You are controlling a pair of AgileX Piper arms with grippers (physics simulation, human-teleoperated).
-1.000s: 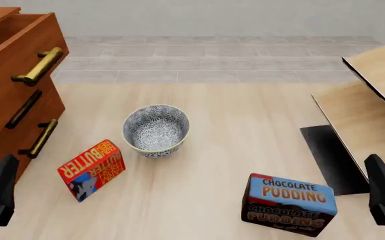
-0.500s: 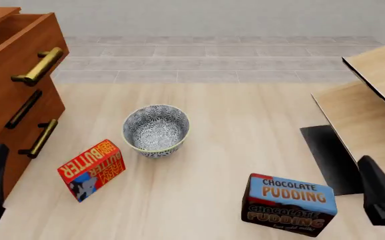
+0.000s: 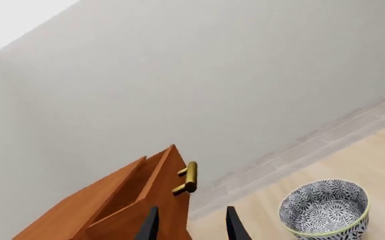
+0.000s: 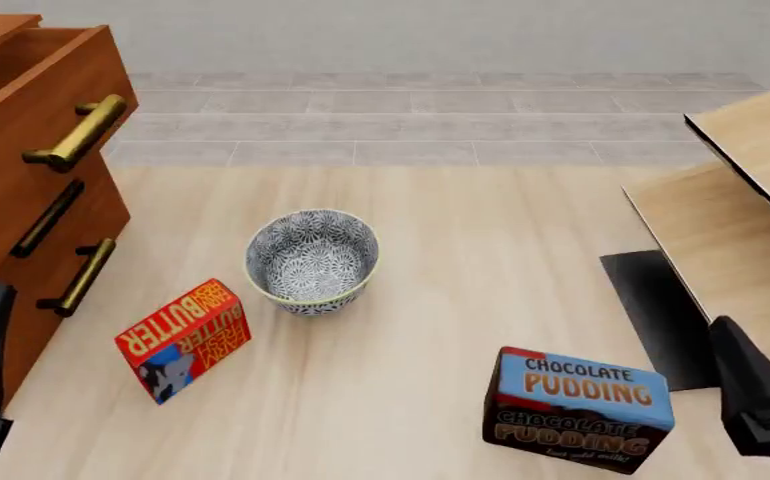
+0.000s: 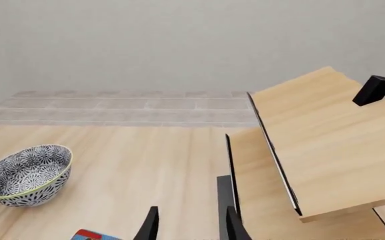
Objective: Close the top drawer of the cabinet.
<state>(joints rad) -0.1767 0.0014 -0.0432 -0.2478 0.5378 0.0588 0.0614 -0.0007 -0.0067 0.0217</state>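
Step in hand: the approach, by the look of it; the top drawer (image 4: 32,135) stands pulled out from the cabinet (image 4: 25,230), its box open at the top, and nothing touches it.
Top drawer: uppermost of three, at the cabinet's upper front, its brass bar handle (image 4: 81,132) jutting toward the bowl (image 4: 312,258).
Left gripper (image 3: 189,231): empty, fingers parted, low beside the cabinet's bottom corner and pointing up at the drawer front.
Right gripper (image 5: 189,231): empty, fingers parted, far across the table from the cabinet, beside the pudding box (image 4: 579,408).
Next move: likely a lift of the left gripper to the drawer front, then a flat push back into the cabinet; no grasp seems needed.
Table (image 4: 492,250): pale wood; bowl just off the cabinet's front, butter box (image 4: 185,338) nearer the cabinet's foot.
Room: grey tiled floor strip (image 4: 425,115) and plain grey wall beyond the cabinet; tilted pale boards (image 4: 745,200) on the side opposite the cabinet.
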